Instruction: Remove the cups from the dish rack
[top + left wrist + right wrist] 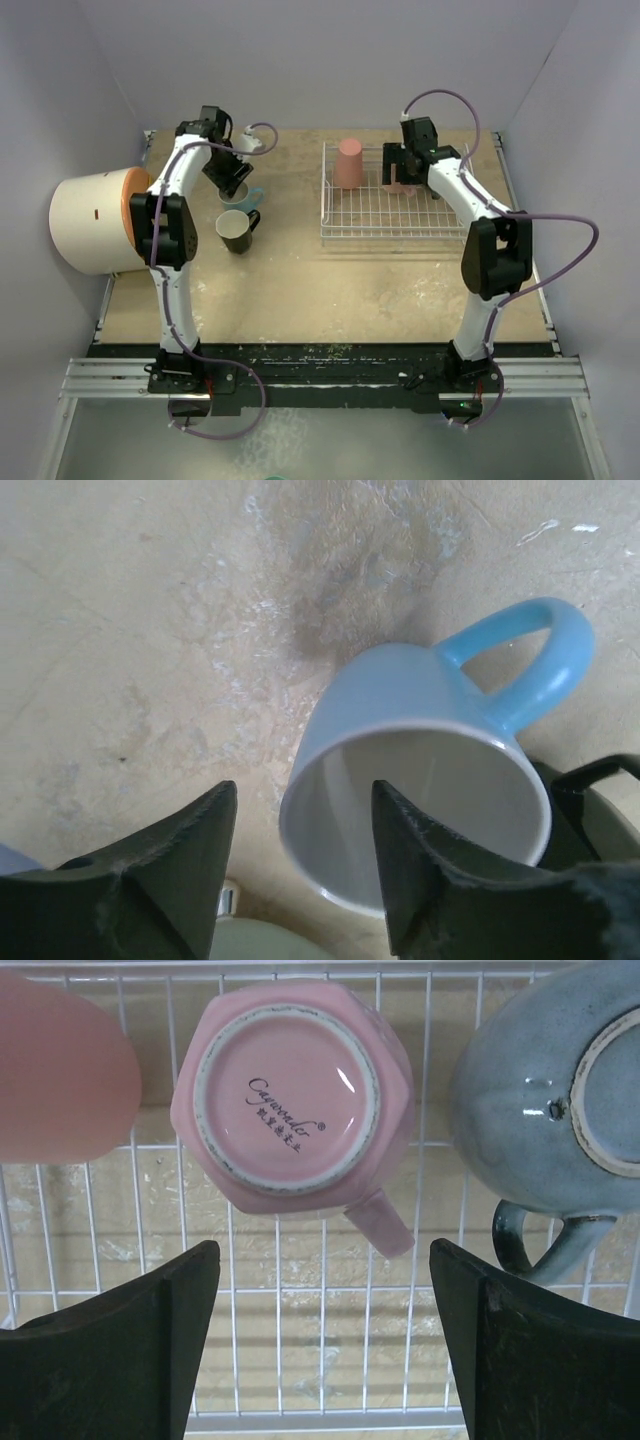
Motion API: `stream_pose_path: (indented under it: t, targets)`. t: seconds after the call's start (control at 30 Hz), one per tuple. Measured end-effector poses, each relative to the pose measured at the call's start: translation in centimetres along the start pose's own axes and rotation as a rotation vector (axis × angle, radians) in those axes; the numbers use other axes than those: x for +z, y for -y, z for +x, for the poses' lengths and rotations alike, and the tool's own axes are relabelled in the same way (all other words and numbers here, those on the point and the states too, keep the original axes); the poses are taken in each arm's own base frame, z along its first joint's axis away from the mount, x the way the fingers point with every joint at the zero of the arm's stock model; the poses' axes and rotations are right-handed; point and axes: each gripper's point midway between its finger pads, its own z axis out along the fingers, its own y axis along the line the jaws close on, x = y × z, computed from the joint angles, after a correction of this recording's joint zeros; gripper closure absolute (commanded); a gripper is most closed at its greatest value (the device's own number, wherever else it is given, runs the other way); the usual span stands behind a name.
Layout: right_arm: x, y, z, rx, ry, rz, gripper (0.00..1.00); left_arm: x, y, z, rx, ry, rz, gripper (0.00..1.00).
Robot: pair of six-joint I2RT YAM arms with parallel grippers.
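The light blue mug (247, 197) stands upright on the table; in the left wrist view (400, 720) its handle points up-right. My left gripper (233, 187) (305, 805) is open, one finger inside the mug's mouth and one outside its wall. The black mug (237, 231) stands just beside it (590, 805). In the white dish rack (385, 225) (320, 1288) the pale pink mug (290, 1100), the salmon-red tumbler (349, 163) (60, 1070) and the dark grey-blue mug (540, 1090) sit upside down. My right gripper (403, 180) (325, 1260) is open and empty above the pink mug.
A large cream drum with an orange lid (95, 220) lies at the table's left edge, close to the left arm. Grey walls close in the table at the back and sides. The rack's wire rim (323, 195) faces the bare middle of the table.
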Motion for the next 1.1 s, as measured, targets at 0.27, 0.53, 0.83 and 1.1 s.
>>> stream_pose_path:
  t: [0.27, 0.53, 0.83, 1.1]
  targets:
    - [1.3, -0.6, 0.0, -0.031, -0.006, -0.024, 0.22, -7.2, -1.1, -3.5, 0.033, 0.157, -0.095, 0.01]
    - [1.6, -2.0, -0.4, -0.03, 0.022, -0.064, 0.36, -18.7, 0.4, -5.8, 0.076, 0.387, -0.195, 0.01]
    - [1.8, -2.5, 0.9, -0.024, 0.002, -0.029, 0.52, -22.1, 5.6, -3.2, 0.066, 0.472, -0.128, 0.01]
    - [1.9, -1.9, 1.2, -0.009, -0.006, 0.003, 0.78, -19.5, 9.2, -0.4, 0.047, 0.438, -0.004, 0.01]
